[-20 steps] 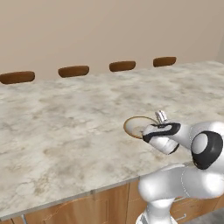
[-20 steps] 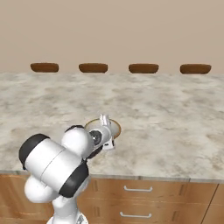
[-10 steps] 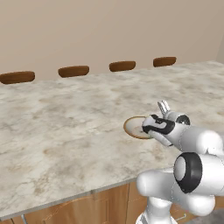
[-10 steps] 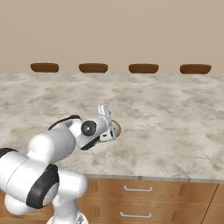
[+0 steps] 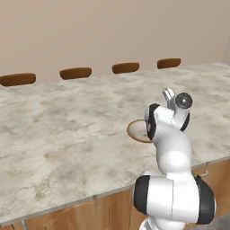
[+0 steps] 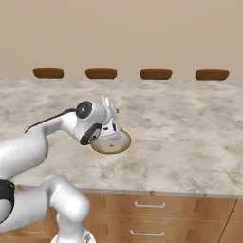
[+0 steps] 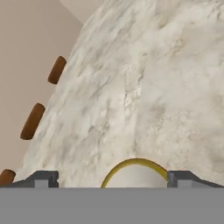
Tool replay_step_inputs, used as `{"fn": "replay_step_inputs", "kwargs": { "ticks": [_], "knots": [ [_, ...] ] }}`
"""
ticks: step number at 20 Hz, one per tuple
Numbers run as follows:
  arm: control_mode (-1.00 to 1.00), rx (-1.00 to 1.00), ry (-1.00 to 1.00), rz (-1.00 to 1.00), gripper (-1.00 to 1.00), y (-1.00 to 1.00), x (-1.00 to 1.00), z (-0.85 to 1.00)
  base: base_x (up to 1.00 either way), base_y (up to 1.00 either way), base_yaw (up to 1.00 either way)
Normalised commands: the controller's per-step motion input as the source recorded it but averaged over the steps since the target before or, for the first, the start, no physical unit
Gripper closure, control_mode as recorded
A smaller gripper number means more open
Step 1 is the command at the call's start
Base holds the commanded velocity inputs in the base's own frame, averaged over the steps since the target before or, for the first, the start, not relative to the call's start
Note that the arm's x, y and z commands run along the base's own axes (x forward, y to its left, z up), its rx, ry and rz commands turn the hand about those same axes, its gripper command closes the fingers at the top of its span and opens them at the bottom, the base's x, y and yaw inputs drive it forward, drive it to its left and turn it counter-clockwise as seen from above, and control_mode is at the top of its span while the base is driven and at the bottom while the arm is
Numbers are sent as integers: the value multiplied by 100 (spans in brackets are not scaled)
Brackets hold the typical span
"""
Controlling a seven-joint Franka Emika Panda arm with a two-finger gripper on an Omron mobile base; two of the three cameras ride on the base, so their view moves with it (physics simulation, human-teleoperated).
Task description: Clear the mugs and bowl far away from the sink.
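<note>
The bowl [image 6: 112, 144] sits flat on the marble counter [image 6: 190, 123] near the middle of the right base view; the claw [image 6: 109, 105] is up above the bowl, not touching it, its two tips wide apart and holding nothing; brown stool tops [image 6: 155, 74] line the far edge.

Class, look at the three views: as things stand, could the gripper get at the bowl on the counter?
Probably yes. The gripper hangs open well above the bowl, with its fingers apart and pointing away over the counter. Nothing lies between them on the counter.
</note>
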Motion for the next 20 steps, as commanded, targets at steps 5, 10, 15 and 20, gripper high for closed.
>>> {"fn": "replay_step_inputs", "kwargs": {
  "ticks": [5,10,15,20],
  "knots": [
    [-100,0,-3,0,-100,-4,-81,51,0,0,0],
    [-100,0,-18,0,-100,0,-92,4,0,0,0],
    [-100,0,0,0,-100,17,-87,33,0,0,0],
    [-100,0,10,0,-100,13,-86,98,0,0,0]
  ]
}}
